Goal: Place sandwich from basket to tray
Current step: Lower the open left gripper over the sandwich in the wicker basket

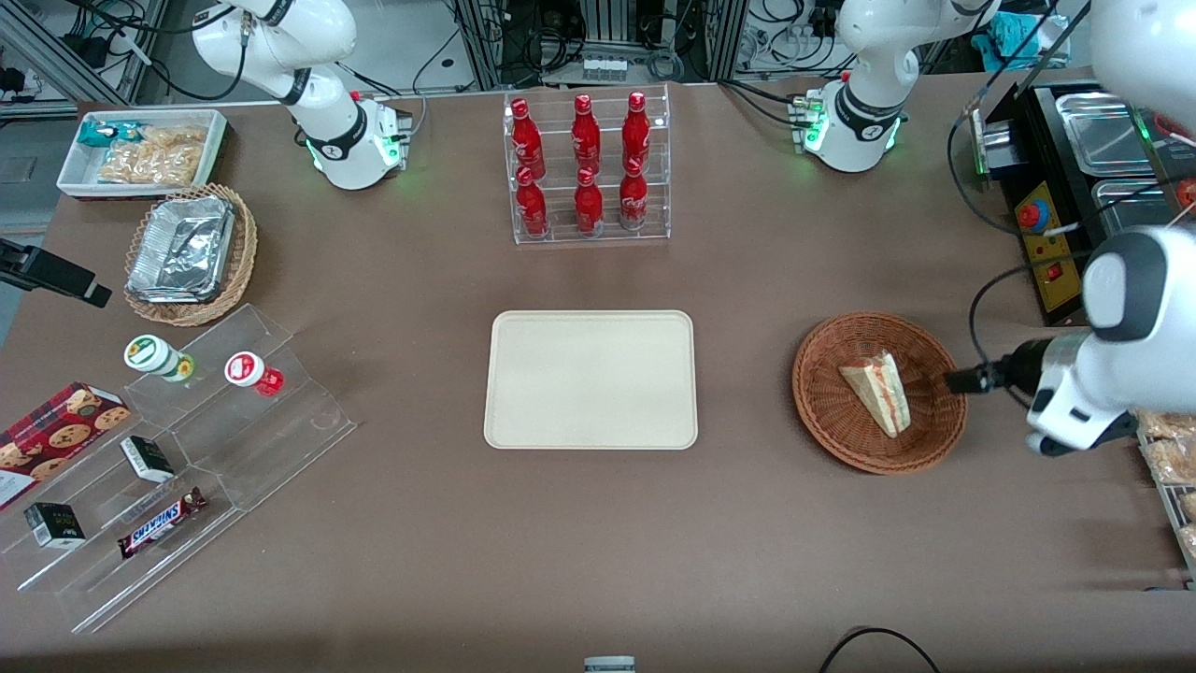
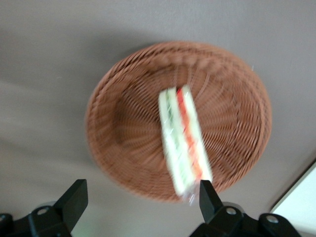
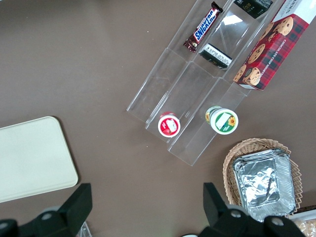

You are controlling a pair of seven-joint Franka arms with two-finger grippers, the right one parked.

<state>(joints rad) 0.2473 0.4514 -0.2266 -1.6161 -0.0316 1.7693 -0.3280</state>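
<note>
Sandwich is your target: a clear-wrapped triangular wedge lying inside the reddish-brown wicker basket, which sits on the table toward the working arm's end, well apart from the cream tray. Your gripper hovers above the basket, with nothing between its fingers; they stand spread wide, and in the wrist view the pair brackets the near rim of the basket with one tip close to the sandwich's narrow end. Expect the wedge to be light and soft, so the bread will likely crush under a hard squeeze, and the plastic wrap looks slick enough to let it slide. You would do best to close across the two flat bread faces near the thick middle of the wedge, not on the tapered point, where there is little to hold and the filling layers could shear apart. Keep the grip gentle and lift straight up to clear the basket's woven wall before you carry it over to the tray, which lies bare and ready.
</note>
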